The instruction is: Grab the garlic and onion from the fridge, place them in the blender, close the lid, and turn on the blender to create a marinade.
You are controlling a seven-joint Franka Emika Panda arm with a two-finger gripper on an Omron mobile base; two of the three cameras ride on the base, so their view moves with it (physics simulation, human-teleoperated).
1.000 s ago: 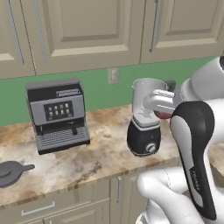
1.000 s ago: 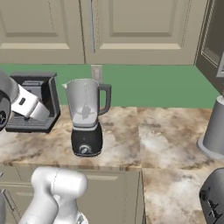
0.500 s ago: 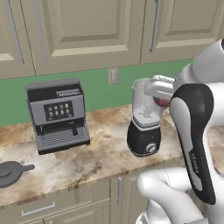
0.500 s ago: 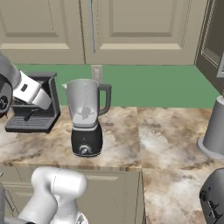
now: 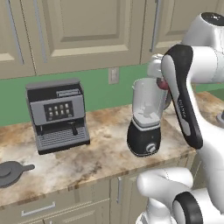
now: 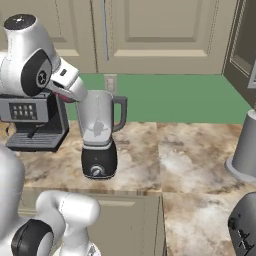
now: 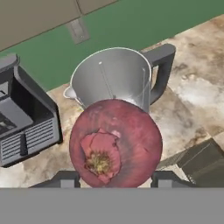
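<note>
While the red onion [image 7: 115, 143] sits clamped between the two dark fingers [image 7: 65, 178] in the hand view, its papery root end faces the camera and its round body covers the near rim of the blender [image 7: 114, 76] jar beyond it. The fingers are closed on the onion, one tip at each side of it. Past the onion the jar stands open at the top, nothing visible inside, its grey handle pointing to the right of that view.

From the left base view the onion [image 5: 162, 84] shows as a small dark red patch beside the arm, level with the jar's top and touching or just off its right edge; I cannot tell which. The blender [image 5: 146, 117] stands upright on the marbled tabletop [image 5: 100, 155], clear jar on a rounded black base with a silver knob at the front. The lid [image 5: 10, 171] lies flat on the tabletop far to the left, well apart from the blender. A coffee machine [image 5: 57, 115] stands between lid and blender, nearer the wall.

From the right base view the onion [image 6: 64, 94] is at the jar's upper left, the blender [image 6: 100, 134] upright with its handle to the right. Cream cabinets [image 6: 165, 30] hang above the green wall [image 6: 180, 97].
</note>
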